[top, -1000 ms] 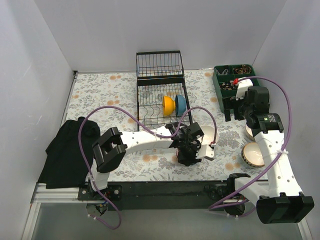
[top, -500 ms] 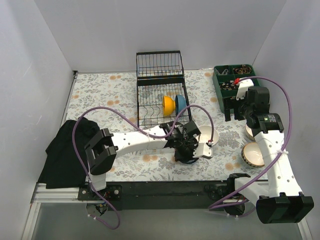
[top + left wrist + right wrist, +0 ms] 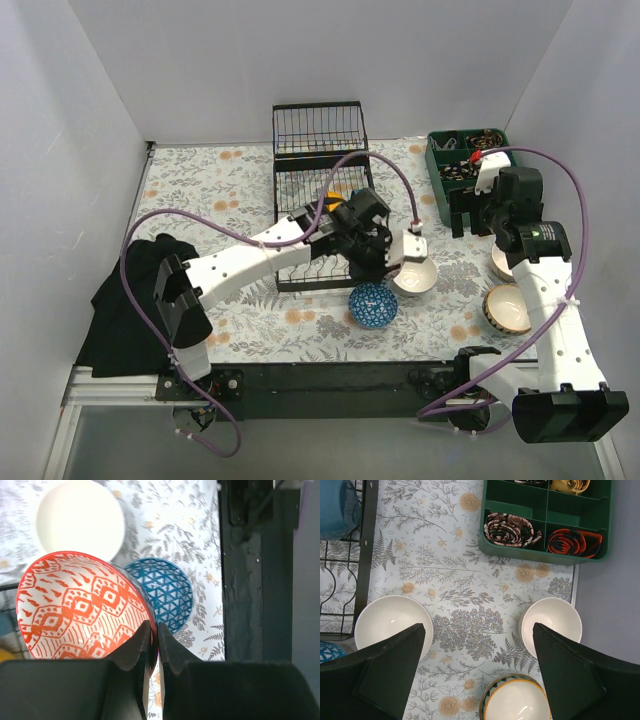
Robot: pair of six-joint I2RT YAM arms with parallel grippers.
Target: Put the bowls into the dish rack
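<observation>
My left gripper (image 3: 368, 243) (image 3: 154, 627) is shut on the rim of a red-patterned bowl (image 3: 80, 605), held tilted above the front right corner of the black wire dish rack (image 3: 290, 215). Below it on the table are a blue lattice bowl (image 3: 372, 304) (image 3: 167, 587) and a plain white bowl (image 3: 413, 276) (image 3: 80, 522) (image 3: 390, 625). A yellow-orange bowl (image 3: 329, 203) and a blue bowl (image 3: 337, 505) stand in the rack. My right gripper (image 3: 472, 222) (image 3: 479, 626) is open and empty, high above a second white bowl (image 3: 551, 620) and a striped-rim bowl (image 3: 507, 308) (image 3: 517, 700).
A green compartment tray (image 3: 437, 160) (image 3: 515, 550) with small items stands at the back right. A black cloth (image 3: 135, 300) lies at the front left. The rack's hinged grid end (image 3: 318, 130) stands at the back. White walls enclose the table.
My left arm has lifted the red-patterned bowl from on top of the blue lattice bowl and carried it back toward the rack, uncovering the lattice bowl. The right arm has barely moved.
</observation>
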